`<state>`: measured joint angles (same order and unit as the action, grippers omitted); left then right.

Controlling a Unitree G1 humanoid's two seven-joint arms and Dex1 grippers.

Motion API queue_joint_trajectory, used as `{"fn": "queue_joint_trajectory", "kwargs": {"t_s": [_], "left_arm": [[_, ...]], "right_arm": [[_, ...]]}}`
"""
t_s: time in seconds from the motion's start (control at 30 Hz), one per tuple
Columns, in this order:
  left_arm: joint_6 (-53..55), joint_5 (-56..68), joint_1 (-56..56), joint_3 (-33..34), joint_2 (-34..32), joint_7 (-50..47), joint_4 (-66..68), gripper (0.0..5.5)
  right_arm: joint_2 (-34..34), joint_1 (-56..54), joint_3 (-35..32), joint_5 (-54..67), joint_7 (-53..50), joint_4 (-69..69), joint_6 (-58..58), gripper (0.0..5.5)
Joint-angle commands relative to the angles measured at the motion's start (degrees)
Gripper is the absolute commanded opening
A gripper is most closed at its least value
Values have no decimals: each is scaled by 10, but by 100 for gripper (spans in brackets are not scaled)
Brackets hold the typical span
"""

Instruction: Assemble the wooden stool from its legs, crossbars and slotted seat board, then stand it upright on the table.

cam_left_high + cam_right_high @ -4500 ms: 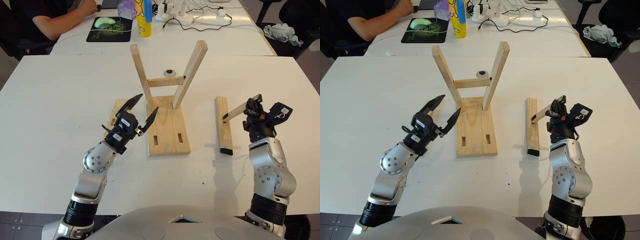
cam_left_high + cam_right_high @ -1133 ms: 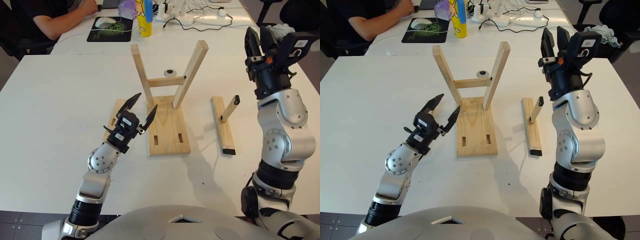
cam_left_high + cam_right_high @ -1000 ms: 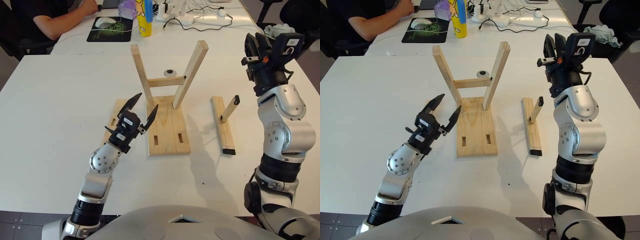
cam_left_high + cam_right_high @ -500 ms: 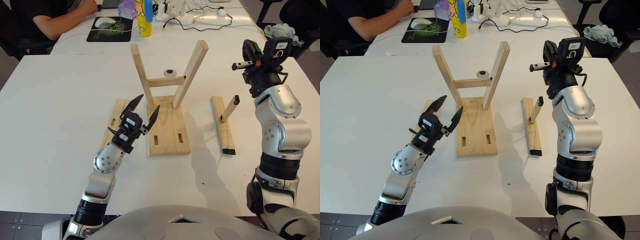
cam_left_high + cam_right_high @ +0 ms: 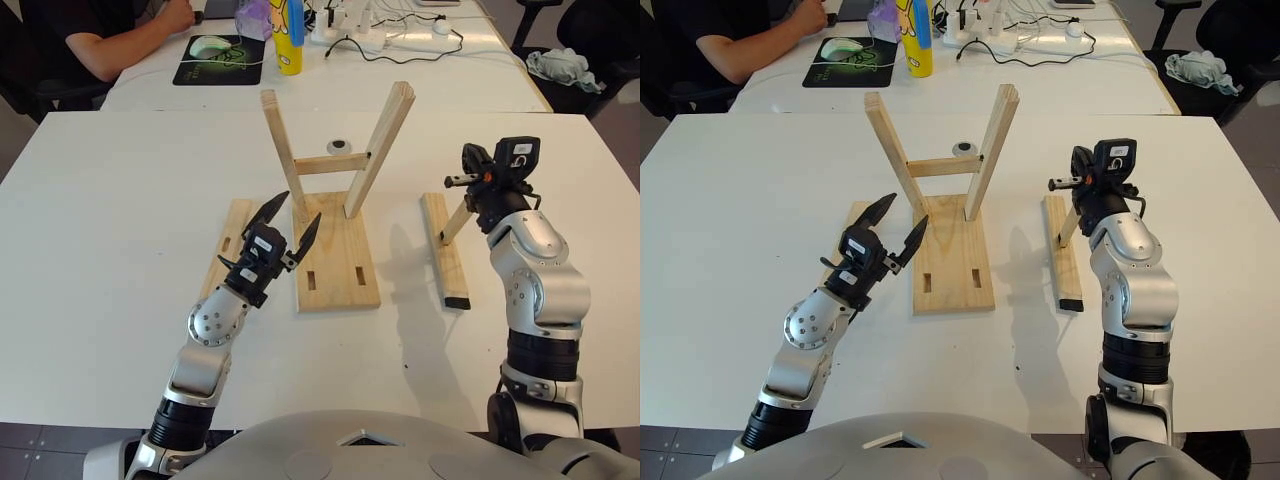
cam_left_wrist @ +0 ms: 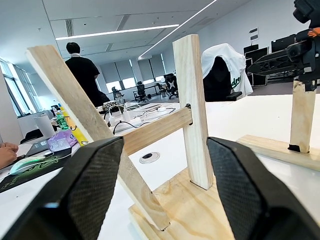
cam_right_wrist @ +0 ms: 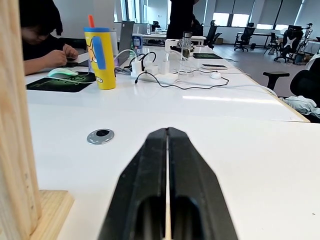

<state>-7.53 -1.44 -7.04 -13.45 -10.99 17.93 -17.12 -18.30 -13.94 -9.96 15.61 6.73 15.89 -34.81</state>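
Observation:
The slotted seat board [image 5: 336, 266] lies flat mid-table. Two legs [image 5: 381, 148] joined by a crossbar [image 5: 331, 164] stand in its far slots. My left gripper [image 5: 298, 206] hovers open over the board's left edge, facing that frame [image 6: 192, 115]. A third leg [image 5: 446, 252] lies to the right, with a short crossbar [image 5: 458, 218] sticking up from it. My right gripper [image 5: 448, 181] is shut on nothing, close above and beside that crossbar's top end. Its fingers [image 7: 167, 165] point at the far left. Another wooden piece [image 5: 228, 250] lies left of the board, under my left arm.
A round cable grommet [image 5: 340, 146] sits in the table behind the frame. On the adjoining desk at the back are a yellow cup [image 5: 289, 36], a mouse pad [image 5: 214, 58] and a power strip with cables [image 5: 400, 34]. White tabletop surrounds the parts.
My right gripper let go of the short crossbar, rose high, then came back down beside the crossbar's top. The left arm edged slightly to the right, still open.

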Motion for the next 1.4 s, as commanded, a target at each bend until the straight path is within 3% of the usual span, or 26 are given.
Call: {"fn": "queue_joint_trajectory", "kwargs": {"t_s": [0.03,0.23,0.43,0.57,0.73,1.07,1.27,1.4], "left_arm": [[3,-3,-1,2,2,-5,0,308],[0,-7,0,-1,6,-10,3,308],[0,-12,1,2,9,-16,4,308],[0,-14,2,3,10,-18,4,308],[3,-12,5,9,9,-18,2,308],[10,-17,-9,10,20,-39,-3,308],[9,-22,-13,8,22,-47,-1,308],[8,-33,-25,7,24,-58,-4,308]], "right_arm": [[-1,-1,-3,-1,10,-16,2,1],[1,-63,-41,8,17,58,141,1],[-7,-88,-22,-6,29,77,181,1],[12,-26,-12,-4,26,23,150,1],[2,36,16,-16,28,-79,14,1],[-2,11,32,-15,45,-80,12,1],[25,-23,-45,58,51,-73,51,1],[-19,-52,-67,42,39,-49,54,1]]}}
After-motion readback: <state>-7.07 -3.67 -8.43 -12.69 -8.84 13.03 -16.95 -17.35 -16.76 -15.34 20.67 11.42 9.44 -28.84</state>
